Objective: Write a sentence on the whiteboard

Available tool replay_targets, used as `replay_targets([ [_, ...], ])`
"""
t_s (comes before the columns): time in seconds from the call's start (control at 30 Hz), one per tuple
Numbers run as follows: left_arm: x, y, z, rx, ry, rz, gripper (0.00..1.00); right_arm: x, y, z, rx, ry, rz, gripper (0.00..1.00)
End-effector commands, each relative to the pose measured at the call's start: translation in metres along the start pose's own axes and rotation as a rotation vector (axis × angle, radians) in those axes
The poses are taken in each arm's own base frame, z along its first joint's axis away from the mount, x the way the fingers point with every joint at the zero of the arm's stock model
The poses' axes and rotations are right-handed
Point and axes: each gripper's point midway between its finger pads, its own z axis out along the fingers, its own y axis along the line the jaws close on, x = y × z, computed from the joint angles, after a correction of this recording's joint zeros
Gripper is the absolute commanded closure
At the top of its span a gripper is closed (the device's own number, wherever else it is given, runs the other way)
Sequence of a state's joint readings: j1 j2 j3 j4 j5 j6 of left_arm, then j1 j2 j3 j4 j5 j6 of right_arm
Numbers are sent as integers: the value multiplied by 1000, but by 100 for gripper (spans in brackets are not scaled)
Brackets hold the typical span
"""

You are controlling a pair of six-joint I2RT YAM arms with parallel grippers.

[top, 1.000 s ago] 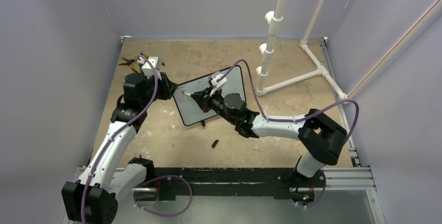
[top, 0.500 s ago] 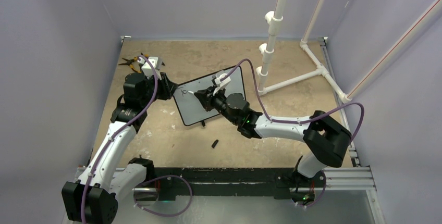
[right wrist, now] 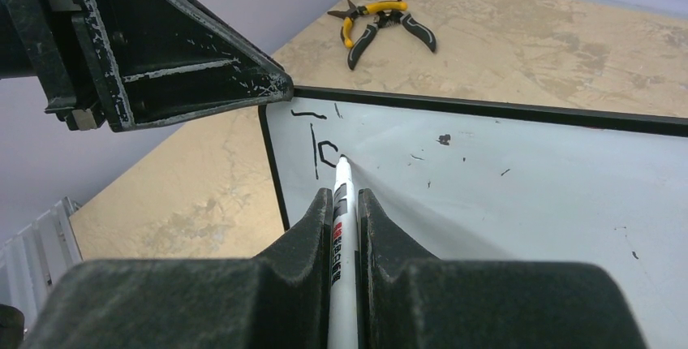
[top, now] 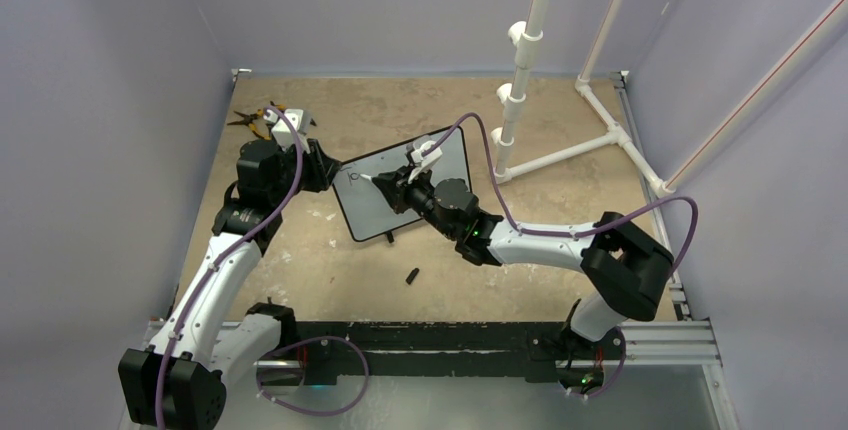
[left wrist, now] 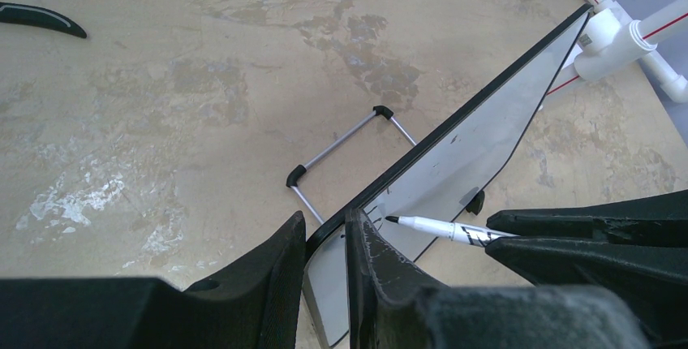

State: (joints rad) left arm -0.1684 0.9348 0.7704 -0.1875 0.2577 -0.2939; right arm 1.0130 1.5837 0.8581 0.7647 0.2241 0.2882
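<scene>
Claw on the right [right wrist: 345,196] is shut tight on a marker [right wrist: 342,177], tip touching the whiteboard [right wrist: 519,178] beside first strokes of the sentence [right wrist: 318,148], at its 10 o'clock corner. Left claw [left wrist: 324,231] pinches that corner's edge. Pliers [right wrist: 381,18] lie toward 10 o'clock on the table [right wrist: 527,32].

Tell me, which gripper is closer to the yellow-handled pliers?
Left. The left gripper clamps the whiteboard corner nearest the pliers; the right gripper holds a marker over the board, farther away.
</scene>
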Motion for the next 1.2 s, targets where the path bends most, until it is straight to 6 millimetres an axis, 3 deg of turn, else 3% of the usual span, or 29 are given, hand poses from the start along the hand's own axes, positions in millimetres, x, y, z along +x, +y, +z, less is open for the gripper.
replay_targets([
  [0.0, -4, -2, -1, 15, -11, 10, 78, -26, 4, 8, -3, -81, 1, 100],
  [0.47, -4, -2, -1, 13, -10, 9, 78, -29, 10, 13, -32, -86, -9, 100],
  [1.17, -4, -2, -1, 13, -13, 9, 78, -9, -15, -4, 72, -48, 11, 100],
])
